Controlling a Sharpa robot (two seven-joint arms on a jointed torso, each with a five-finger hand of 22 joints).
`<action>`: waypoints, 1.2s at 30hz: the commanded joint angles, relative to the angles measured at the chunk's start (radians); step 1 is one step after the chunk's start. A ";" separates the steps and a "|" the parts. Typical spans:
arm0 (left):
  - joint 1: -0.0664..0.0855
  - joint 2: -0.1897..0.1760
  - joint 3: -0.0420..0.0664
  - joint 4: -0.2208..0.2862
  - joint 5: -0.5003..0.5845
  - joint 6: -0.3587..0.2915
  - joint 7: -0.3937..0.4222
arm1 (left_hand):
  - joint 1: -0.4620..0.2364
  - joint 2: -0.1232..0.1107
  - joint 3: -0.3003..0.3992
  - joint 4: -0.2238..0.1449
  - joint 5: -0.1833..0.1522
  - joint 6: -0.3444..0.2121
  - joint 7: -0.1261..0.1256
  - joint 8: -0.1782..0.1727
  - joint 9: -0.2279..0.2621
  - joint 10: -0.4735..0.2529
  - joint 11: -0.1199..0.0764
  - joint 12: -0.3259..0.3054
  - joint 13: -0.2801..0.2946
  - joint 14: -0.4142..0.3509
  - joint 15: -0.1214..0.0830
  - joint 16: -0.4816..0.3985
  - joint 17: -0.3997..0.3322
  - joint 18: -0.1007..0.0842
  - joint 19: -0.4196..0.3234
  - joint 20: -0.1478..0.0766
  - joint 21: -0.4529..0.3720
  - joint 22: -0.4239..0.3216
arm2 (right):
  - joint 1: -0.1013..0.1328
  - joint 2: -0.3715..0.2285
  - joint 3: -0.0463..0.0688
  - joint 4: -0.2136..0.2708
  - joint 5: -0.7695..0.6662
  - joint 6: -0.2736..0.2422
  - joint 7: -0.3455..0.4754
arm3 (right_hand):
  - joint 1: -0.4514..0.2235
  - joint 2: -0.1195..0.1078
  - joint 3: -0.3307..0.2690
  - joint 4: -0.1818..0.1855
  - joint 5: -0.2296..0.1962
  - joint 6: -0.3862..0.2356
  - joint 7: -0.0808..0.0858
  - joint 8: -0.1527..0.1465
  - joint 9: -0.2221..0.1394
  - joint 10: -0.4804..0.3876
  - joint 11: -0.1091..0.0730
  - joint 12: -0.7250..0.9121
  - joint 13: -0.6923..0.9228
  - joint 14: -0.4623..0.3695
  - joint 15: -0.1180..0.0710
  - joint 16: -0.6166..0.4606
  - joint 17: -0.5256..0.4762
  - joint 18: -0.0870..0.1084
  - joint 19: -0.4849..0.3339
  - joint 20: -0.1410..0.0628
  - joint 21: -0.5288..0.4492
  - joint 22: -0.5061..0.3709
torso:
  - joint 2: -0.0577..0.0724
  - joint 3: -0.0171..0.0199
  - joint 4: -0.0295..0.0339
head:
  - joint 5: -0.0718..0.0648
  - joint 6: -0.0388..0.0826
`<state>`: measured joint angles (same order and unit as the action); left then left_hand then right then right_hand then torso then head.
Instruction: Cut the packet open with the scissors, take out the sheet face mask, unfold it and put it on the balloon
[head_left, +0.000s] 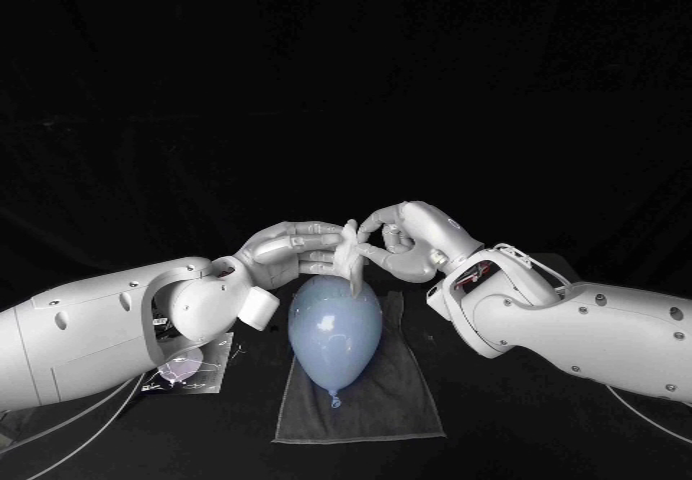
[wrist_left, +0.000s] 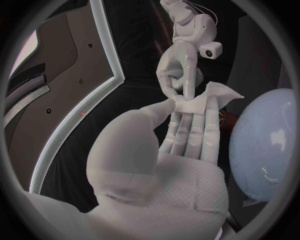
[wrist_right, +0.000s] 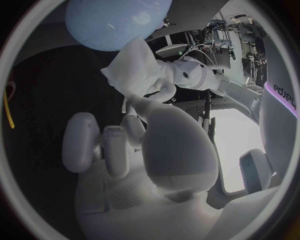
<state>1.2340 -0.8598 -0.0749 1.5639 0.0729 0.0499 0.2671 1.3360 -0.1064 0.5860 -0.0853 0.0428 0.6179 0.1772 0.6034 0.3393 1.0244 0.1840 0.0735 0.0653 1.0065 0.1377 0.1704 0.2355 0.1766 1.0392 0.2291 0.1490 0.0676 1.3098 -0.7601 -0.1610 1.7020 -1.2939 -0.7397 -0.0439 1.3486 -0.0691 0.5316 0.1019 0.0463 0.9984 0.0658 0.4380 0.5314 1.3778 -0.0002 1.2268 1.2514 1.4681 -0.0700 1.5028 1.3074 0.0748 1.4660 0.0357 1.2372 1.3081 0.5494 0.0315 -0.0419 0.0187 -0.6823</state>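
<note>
A pale blue balloon (head_left: 335, 335) lies on a dark grey cloth (head_left: 378, 405), knot toward me. Just above its far end, both hands meet on a folded white sheet mask (head_left: 348, 262). My left hand (head_left: 293, 255) pinches the mask (wrist_left: 201, 102) between thumb and fingers. My right hand (head_left: 400, 240) pinches the same piece from the other side, and it appears as the right hand (wrist_left: 178, 70) beyond my left hand's fingers (wrist_left: 190, 132). From the right wrist, the mask (wrist_right: 132, 70) hangs above my right hand (wrist_right: 150, 150), with the balloon (wrist_right: 115, 20) behind it.
A clear cut packet (head_left: 191, 370) lies on the black table left of the cloth, partly under my left arm. A thin yellow curved object (wrist_right: 7, 107) shows at the rim of the right wrist view.
</note>
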 joint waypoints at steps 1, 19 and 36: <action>0.001 0.000 0.001 0.001 -0.031 -0.018 -0.003 | -0.007 -0.016 -0.010 0.001 0.005 0.003 0.058 -0.004 -0.002 0.009 -0.002 0.004 0.001 0.011 -0.002 0.008 0.003 0.005 -0.008 0.001 -0.005 -0.001 | 0.000 -0.003 0.001 0.003 0.037 -0.030 0.002 | 0.000 0.009 0.010 -0.003 0.002 -0.001 -0.005 0.016 0.037 0.023 -0.015 0.006 0.002 0.081 -0.009 0.004 0.191 -0.012 0.031 -0.008 0.007 0.126 | 0.000 0.0004 -0.0002 | 0.000 0.000; 0.001 0.001 0.001 -0.005 -0.139 -0.103 -0.109 | -0.091 -0.076 -0.127 0.078 0.005 0.012 0.061 -0.015 -0.023 0.011 -0.004 0.015 0.003 0.045 -0.010 0.058 0.054 0.008 0.021 0.001 -0.007 0.001 | 0.000 -0.015 0.001 0.015 0.103 -0.093 0.028 | -0.001 0.007 0.025 -0.008 0.003 -0.005 -0.006 0.028 0.044 0.029 -0.017 0.011 0.009 0.083 -0.010 0.007 0.194 -0.014 0.034 -0.010 0.019 0.132 | 0.000 0.0000 0.0001 | -0.001 0.000; 0.001 0.012 0.001 -0.002 -0.257 -0.062 -0.167 | -0.045 -0.074 -0.304 0.197 0.007 0.134 0.033 -0.118 -0.095 0.047 -0.032 0.076 0.025 -0.013 -0.029 0.223 0.219 0.007 0.060 -0.013 -0.003 0.003 | -0.001 -0.007 0.003 0.014 0.112 -0.102 0.039 | 0.000 0.005 0.032 -0.013 0.002 -0.008 -0.006 0.034 0.047 0.032 -0.017 0.013 0.011 0.083 -0.011 0.008 0.196 -0.015 0.036 -0.011 0.023 0.134 | 0.001 -0.0003 -0.0003 | -0.003 -0.003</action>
<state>1.2341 -0.8503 -0.0749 1.5587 -0.1353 -0.0482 0.1074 1.2840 -0.1804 0.2868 0.1118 0.0461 0.7493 0.1930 0.4877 0.2462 1.0709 0.1591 0.1483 0.0896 0.9970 0.1095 0.3906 0.4518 0.1691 1.1010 0.2149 0.1492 0.0713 1.3090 -0.7692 -0.1598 1.7177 -1.1839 -0.8253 -0.0136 1.3473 -0.0683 0.5578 0.0868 0.0464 0.9874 0.0662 0.4455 0.5315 1.3866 -0.0021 1.2368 1.2612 1.4645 -0.0731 1.5065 1.3073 0.0746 1.4661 0.0286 1.2565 1.3080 0.5495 0.0313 -0.0420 0.0170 -0.6851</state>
